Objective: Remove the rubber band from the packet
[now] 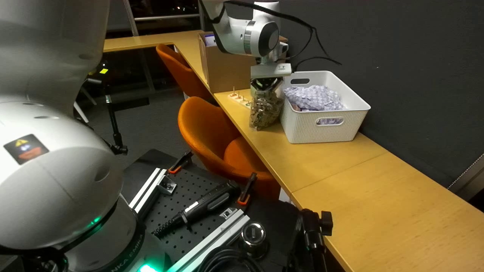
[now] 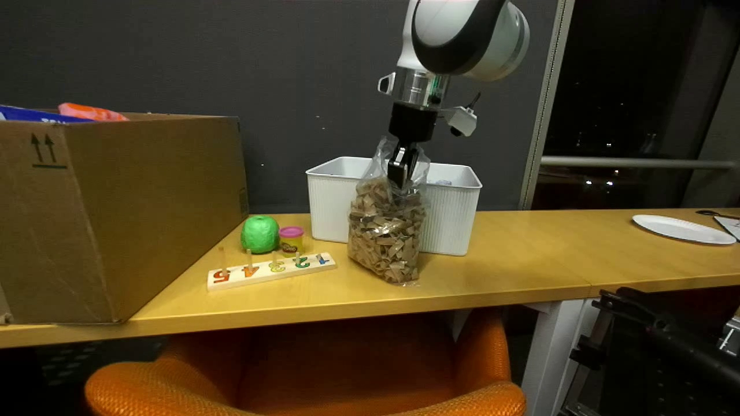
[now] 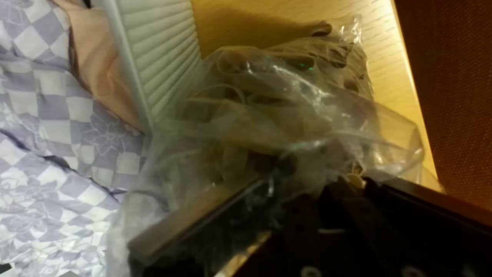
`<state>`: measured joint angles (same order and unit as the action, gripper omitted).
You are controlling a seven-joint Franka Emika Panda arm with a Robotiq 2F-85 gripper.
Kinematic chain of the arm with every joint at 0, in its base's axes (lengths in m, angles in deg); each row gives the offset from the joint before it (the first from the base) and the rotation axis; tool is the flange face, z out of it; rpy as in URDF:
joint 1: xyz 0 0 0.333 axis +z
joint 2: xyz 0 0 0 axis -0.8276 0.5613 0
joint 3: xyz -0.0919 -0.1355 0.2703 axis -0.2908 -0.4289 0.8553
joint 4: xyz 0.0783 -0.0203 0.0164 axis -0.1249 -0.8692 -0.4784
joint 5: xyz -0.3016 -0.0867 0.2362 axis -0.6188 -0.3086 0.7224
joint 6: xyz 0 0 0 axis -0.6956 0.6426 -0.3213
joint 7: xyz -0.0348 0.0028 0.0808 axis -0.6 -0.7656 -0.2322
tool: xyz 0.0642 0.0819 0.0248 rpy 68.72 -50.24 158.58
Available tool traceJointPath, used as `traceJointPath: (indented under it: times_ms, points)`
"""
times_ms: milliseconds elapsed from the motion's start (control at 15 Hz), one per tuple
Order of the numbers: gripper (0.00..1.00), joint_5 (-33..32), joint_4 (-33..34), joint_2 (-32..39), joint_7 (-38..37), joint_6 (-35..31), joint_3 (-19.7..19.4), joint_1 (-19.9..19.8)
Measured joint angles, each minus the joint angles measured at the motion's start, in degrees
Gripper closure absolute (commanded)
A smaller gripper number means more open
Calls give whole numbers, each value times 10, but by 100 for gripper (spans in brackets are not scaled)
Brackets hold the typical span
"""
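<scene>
My fingers touch the clear plastic packet near its top; I cannot tell whether they grip.

In an exterior view, we see the robot's white shoulder filling the 9 o'clock side, above a base with a green glow near 7 o'clock. The white wrist hangs at 12 o'clock. In an exterior view, we find that wrist at 1 o'clock and the black end effector below it, near centre, pointing almost straight to 6, tips leaning slightly toward 7. In the wrist view, dark fingers lie at 7 and 4 o'clock, too obscured for us to tell whether they meet.
</scene>
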<state>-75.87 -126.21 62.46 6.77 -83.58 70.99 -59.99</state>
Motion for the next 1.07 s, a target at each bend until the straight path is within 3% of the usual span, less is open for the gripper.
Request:
traceJointPath:
  times_ms: [1067]
  points:
    - [98, -45, -41, -148, -36, -2, -8, 4]
